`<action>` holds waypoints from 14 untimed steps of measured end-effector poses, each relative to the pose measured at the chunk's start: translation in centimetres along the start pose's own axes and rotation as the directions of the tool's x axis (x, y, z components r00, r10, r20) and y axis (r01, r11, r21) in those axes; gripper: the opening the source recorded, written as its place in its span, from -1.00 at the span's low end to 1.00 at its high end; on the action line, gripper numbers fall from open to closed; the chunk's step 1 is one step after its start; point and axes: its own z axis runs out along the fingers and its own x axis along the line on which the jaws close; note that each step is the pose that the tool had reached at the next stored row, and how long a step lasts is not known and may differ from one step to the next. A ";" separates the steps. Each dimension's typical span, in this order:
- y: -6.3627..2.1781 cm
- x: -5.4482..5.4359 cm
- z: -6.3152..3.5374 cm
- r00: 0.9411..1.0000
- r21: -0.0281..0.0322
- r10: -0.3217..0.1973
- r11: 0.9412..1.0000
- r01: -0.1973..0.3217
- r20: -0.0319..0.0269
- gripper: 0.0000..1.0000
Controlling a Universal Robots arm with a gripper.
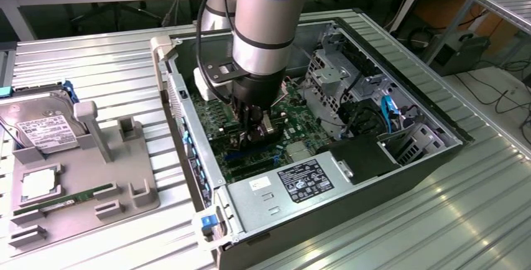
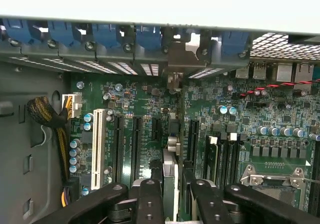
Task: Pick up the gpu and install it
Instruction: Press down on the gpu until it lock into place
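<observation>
The gpu [image 2: 172,171] stands edge-on over the black expansion slots of the green motherboard [image 2: 220,99], and its silver bracket end [image 2: 179,64] reaches the case's rear slot openings. My gripper [image 2: 174,204] straddles the card, with a black finger [image 2: 150,201] pressed to each side of it. In the exterior view the gripper [image 1: 251,134] is down inside the open computer case [image 1: 274,208], low over the board at its middle.
A power supply [image 1: 303,181] fills the case's near end and a drive cage [image 1: 332,77] stands at the exterior view's right. A white slot [image 2: 98,141], yellow-black cables [image 2: 47,114] and the CPU socket [image 2: 272,176] flank the card. A grey tray [image 1: 124,183] holds a hard drive [image 1: 41,130] and memory stick [image 1: 66,200].
</observation>
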 end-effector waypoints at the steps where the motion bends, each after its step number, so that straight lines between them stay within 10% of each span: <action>1: 0.00 0.0 0.00 1.000 0.000 0.000 1.000 0.000 0.000 -0.47; 10: 0.00 0.0 -0.05 1.000 0.000 0.000 1.000 0.000 0.000 -0.32; 14: 0.00 0.0 -1.71 1.000 0.000 0.000 1.000 0.000 0.000 -0.32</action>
